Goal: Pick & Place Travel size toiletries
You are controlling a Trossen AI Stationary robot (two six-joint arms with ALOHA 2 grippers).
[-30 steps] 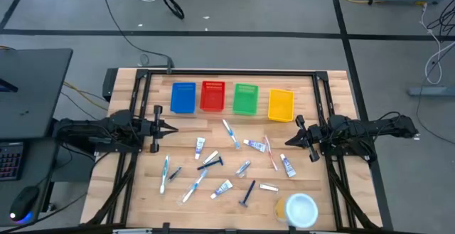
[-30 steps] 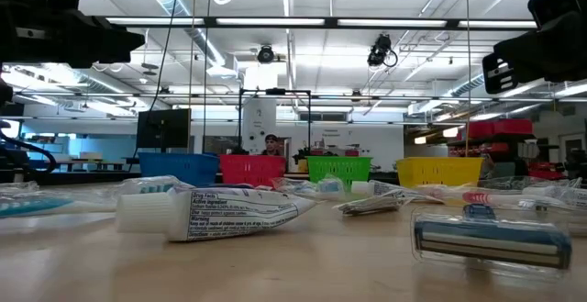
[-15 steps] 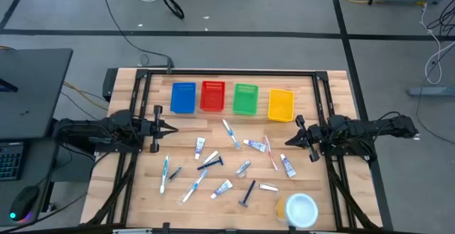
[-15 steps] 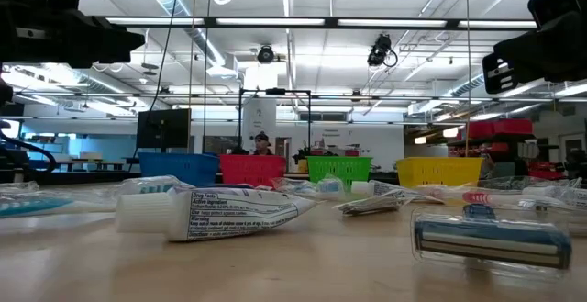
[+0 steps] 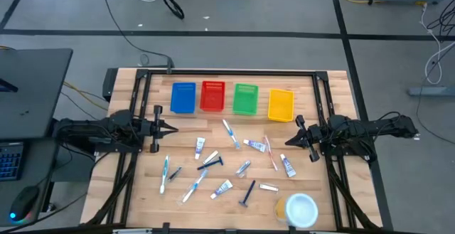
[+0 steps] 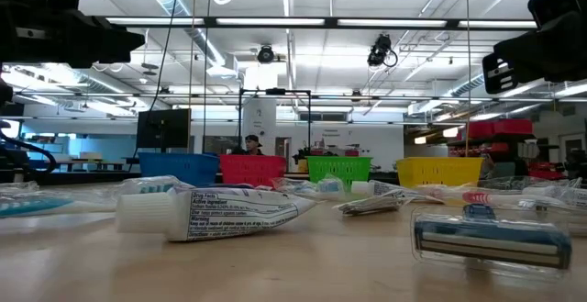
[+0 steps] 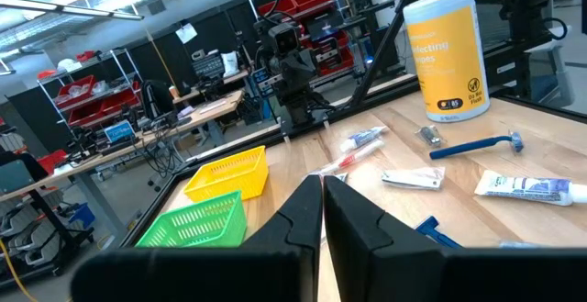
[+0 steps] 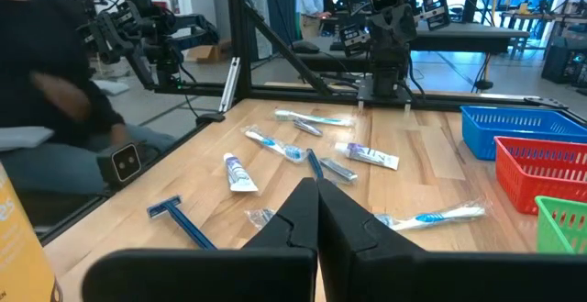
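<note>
1. The wooden-slat bench and both dark arms match the earlier frames; nothing on it has shifted.
2. The left end effector hangs left of the blue plastic basket, fingers clenched together, holding nothing.
3. The right end effector sits below the yellow plastic basket, likewise clenched and empty.
4. The travel size toiletries lie scattered on the bench below the baskets, unmoved.
5. In the low view, a person behind the red plastic basket has stepped leftward.
</note>
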